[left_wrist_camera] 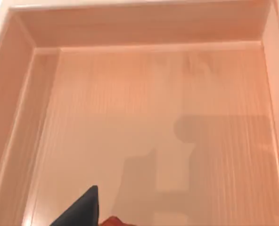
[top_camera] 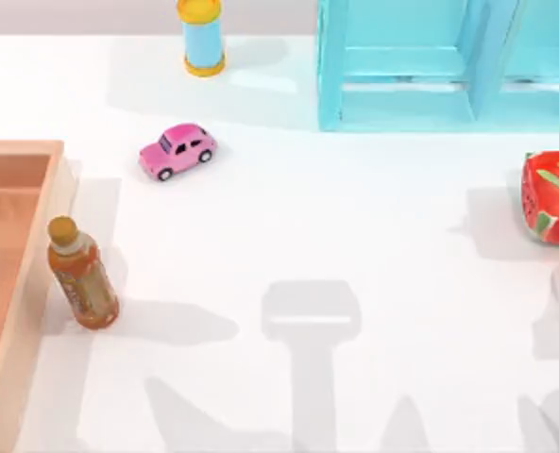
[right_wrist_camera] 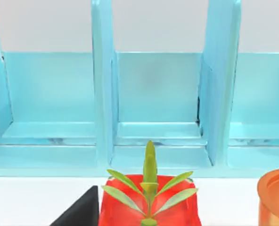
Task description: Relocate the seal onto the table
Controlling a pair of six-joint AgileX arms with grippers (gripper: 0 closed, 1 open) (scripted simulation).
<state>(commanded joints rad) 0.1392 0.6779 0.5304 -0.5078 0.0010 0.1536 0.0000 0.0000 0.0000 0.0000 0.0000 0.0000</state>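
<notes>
In the left wrist view I look down into the light-brown wooden tray (left_wrist_camera: 144,94), whose floor is bare. A dark part of my left gripper (left_wrist_camera: 80,212) juts in at the picture's edge. Right beside it shows a small red sliver, which looks like the top of the seal (left_wrist_camera: 112,221); the rest of the seal is cut off. The white table (top_camera: 355,226) lies to the right of the tray (top_camera: 34,151). A dark part of my right gripper (right_wrist_camera: 80,209) shows in front of a red planter (right_wrist_camera: 177,207) at the table's right side.
An amber bottle (top_camera: 81,274) with a yellow cap stands just right of the tray. A pink toy car (top_camera: 177,150) sits farther back. A blue and yellow cylinder (top_camera: 203,36) and a cyan shelf (top_camera: 402,66) stand at the back. The red planter (top_camera: 551,196) is at the right edge.
</notes>
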